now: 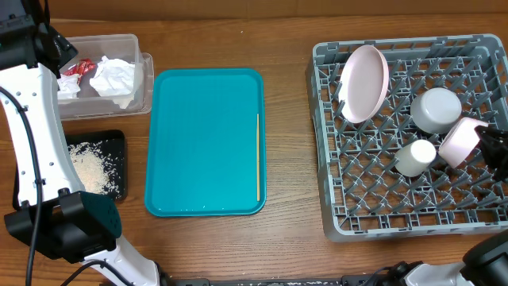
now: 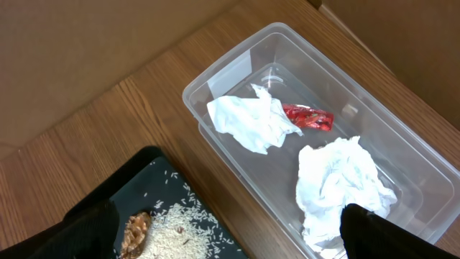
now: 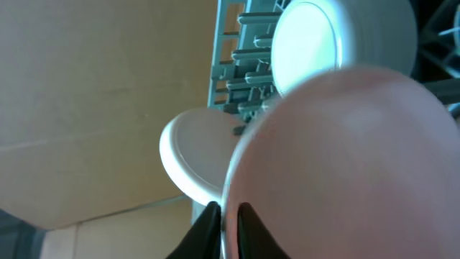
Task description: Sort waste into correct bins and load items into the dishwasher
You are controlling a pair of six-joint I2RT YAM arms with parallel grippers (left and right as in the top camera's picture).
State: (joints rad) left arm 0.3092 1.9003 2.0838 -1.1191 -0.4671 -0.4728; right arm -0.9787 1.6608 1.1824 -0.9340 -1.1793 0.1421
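Observation:
The clear tub (image 1: 144,75) at the back left holds two crumpled napkins (image 1: 113,77) and a red wrapper (image 1: 78,68). They also show in the left wrist view: the tub (image 2: 215,72), the napkins (image 2: 251,119) and the wrapper (image 2: 309,117). The black tray (image 1: 117,143) holds rice (image 1: 91,167) with brown bits (image 2: 136,229). My left gripper (image 1: 55,48) is open and empty above the gap between tub and tray (image 2: 230,212). The grey dish rack (image 1: 381,206) holds a leaning pink plate (image 1: 363,83), an upturned whitish bowl (image 1: 436,110) and a white cup (image 1: 415,156). My right gripper (image 1: 482,144) is shut on the rim of a pale bowl (image 1: 459,141) over the rack (image 3: 228,223).
The teal tray (image 1: 202,143) lies mid-table with a thin wooden stick (image 1: 258,155) along its right side. The left arm's white link (image 1: 36,135) runs above the black tray's left edge. Brown cardboard walls stand behind the table (image 2: 86,50).

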